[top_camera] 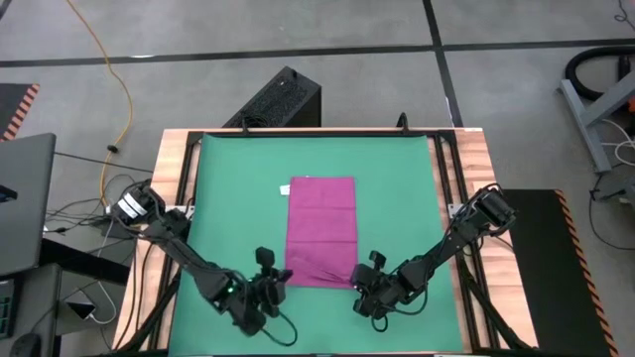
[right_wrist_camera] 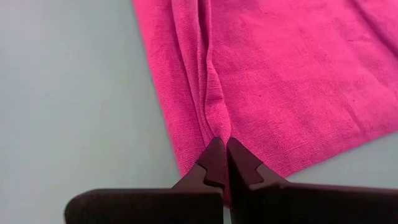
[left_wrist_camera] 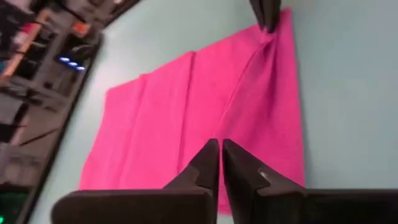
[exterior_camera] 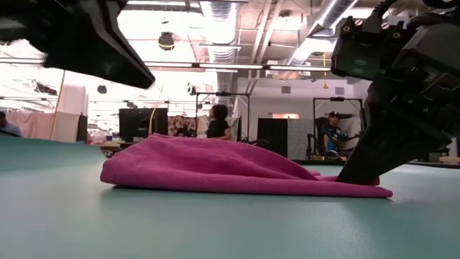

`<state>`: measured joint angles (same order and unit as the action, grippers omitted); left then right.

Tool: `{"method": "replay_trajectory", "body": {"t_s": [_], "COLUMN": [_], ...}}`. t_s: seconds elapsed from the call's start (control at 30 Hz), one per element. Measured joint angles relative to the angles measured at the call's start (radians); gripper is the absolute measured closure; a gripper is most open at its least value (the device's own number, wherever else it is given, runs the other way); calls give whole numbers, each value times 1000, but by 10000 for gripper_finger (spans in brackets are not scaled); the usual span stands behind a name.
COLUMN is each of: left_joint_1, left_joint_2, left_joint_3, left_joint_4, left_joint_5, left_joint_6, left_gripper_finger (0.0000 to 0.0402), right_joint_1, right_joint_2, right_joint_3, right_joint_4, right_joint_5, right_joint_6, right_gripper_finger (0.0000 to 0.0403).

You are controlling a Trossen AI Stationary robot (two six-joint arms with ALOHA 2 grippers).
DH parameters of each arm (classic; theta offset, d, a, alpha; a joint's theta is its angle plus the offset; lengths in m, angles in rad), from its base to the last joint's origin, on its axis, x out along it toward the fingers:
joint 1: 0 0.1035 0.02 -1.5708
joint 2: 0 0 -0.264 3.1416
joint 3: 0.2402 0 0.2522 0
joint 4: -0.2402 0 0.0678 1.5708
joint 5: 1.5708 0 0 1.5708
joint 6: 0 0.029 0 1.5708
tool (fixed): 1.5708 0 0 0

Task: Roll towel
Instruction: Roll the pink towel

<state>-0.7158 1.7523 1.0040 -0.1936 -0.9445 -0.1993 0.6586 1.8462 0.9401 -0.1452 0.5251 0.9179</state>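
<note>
The magenta towel (top_camera: 320, 230) lies flat on the green mat (top_camera: 228, 198), its small white tag (top_camera: 285, 188) at the far left corner. My right gripper (top_camera: 359, 277) is at the towel's near right corner, shut on the cloth (right_wrist_camera: 217, 134). My left gripper (top_camera: 283, 277) is by the near left corner. It is shut and hovers over the towel (left_wrist_camera: 186, 112) in the left wrist view. In the low view the towel's left end (exterior_camera: 108, 174) rests on the mat with no finger on it. My right gripper pinches the towel between its two fingers at the near edge, close to the near right corner (right_wrist_camera: 214, 127). The fingers (exterior_camera: 359, 169) slant down from the near right. The cloth is gathered into narrow folds that run to the fingertips. The towel stays on the mat.
A black box (top_camera: 283, 99) stands past the mat's far edge. A laptop (top_camera: 25, 198) and cables (top_camera: 99, 213) lie off the table's left side. The wooden table rim (top_camera: 466, 169) frames the mat. People (exterior_camera: 218, 121) show in the room beyond.
</note>
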Motion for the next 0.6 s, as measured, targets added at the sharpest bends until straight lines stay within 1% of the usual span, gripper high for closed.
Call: {"method": "replay_trajectory", "body": {"t_s": [0.13, 0.2, 0.27, 0.33, 0.43, 0.6], "left_joint_1": [59, 79, 95, 107, 113, 113], "left_joint_2": [0, 0, 0, 0, 0, 0], "left_joint_3": [-88, -147, -202, -236, -265, -272], "left_joint_4": [195, 306, 375, 402, 410, 387], "left_joint_5": [186, 246, 253, 256, 280, 329], "left_joint_6": [67, 78, 70, 47, -5, -48], "left_gripper_finger": [398, 400, 401, 401, 401, 401], "right_joint_1": [0, 1, 2, 2, 2, 2], "right_joint_2": [0, 0, 0, 0, 0, -2], "right_joint_3": [0, 0, 0, 0, 0, 0], "right_joint_4": [1, 1, 2, 2, 4, 24], "right_joint_5": [0, 0, 0, 0, 0, -1], "right_joint_6": [-6, -6, -10, -11, -30, -85], "right_gripper_finger": [390, 390, 390, 390, 385, 357]}}
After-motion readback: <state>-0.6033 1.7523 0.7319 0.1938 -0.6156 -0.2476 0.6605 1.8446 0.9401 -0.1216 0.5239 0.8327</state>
